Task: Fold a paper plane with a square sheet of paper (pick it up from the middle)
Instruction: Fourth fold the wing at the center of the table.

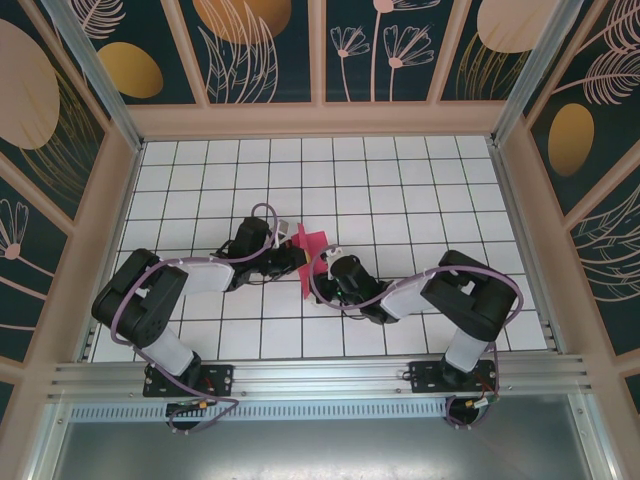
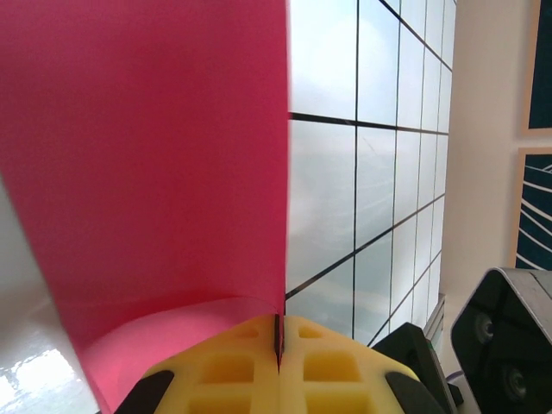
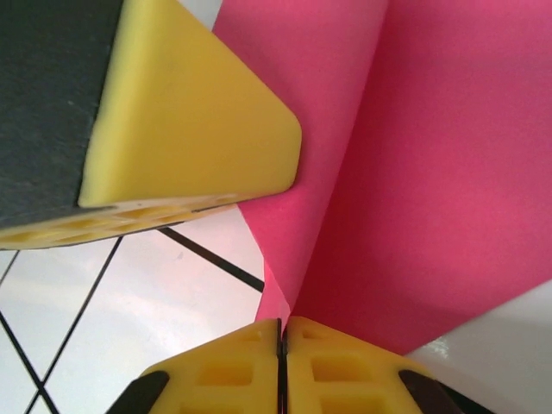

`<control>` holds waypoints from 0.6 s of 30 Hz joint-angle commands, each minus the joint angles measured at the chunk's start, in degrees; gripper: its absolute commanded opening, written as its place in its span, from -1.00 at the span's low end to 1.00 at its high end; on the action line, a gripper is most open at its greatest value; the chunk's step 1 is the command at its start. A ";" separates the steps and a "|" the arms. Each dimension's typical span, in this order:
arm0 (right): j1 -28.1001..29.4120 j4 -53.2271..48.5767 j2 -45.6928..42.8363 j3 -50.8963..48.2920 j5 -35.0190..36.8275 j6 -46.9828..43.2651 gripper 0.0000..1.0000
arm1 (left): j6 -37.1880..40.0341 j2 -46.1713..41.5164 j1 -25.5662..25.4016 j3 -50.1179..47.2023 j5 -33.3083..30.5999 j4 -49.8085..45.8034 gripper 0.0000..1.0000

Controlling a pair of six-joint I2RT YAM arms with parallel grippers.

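— The white tiled table point(image 1: 400, 180) is sitting under floral walls point(image 1: 260, 45). Left gripper point(image 2: 278, 349)?
— Pinching the square sheet of paper point(image 1: 312, 248) at mid-table, jaws clamped.
— Right gripper point(image 3: 281, 341)?
— Clamping the sheet's fold too, just beside it.

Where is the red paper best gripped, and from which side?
By its edge near the fold, coming from the side with the jaws flat on it. The paper is raised, bent and thin; the left gripper and right gripper pinch it this way, one from each side.
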 commanded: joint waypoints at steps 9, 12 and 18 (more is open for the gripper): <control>1.24 -2.06 0.09 0.81 4.54 -5.36 -0.89 | -4.09 -3.04 0.26 -1.17 -1.37 0.38 -0.21; 2.03 -3.75 0.41 2.04 5.81 -7.34 -0.90 | -4.99 -3.60 0.25 -1.01 -2.00 -1.41 -0.07; 4.91 -6.56 0.81 4.58 11.75 -10.73 -0.98 | -7.78 -3.46 0.16 -1.31 -2.42 -2.47 0.13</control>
